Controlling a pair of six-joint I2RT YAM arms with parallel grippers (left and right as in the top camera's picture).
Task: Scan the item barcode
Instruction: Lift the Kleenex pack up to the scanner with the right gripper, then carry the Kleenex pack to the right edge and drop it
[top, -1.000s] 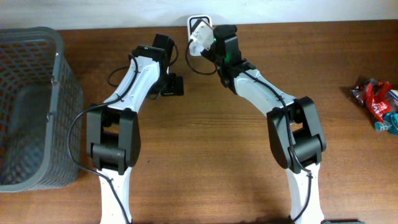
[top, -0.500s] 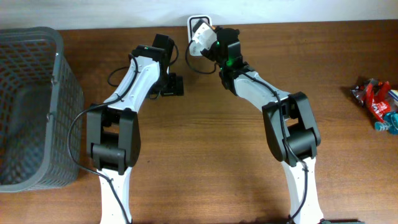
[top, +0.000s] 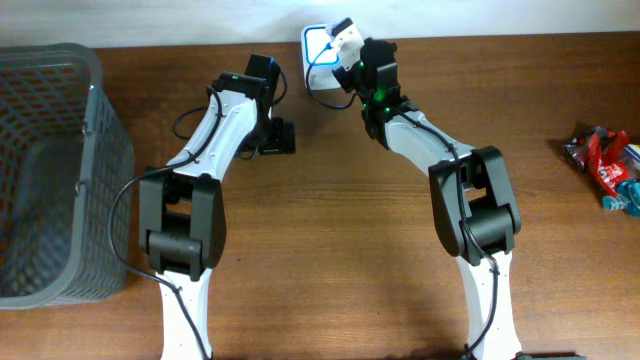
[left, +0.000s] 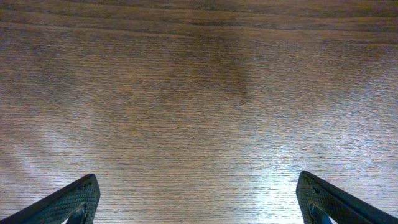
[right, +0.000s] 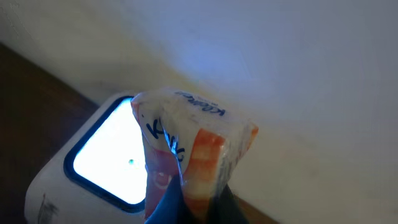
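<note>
The snack packet (right: 196, 140) could slip or flop over, because the right gripper (right: 194, 198) only pinches it by a thin, crinkly bottom edge. The scanner (right: 102, 158) might also fail to read it. I cannot see the barcode, so it may face the wrong way or be hidden in a wrinkle. The gripper is close to the scanner and the wall, so a push forward could bump them.

The right gripper is pressed tight on the packet. The packet sticks up past its fingertips, right next to the scanner's glowing window.

The left gripper (top: 278, 137) is spread wide above the bare table (left: 199, 93). It holds nothing and is well apart from the packet.
</note>
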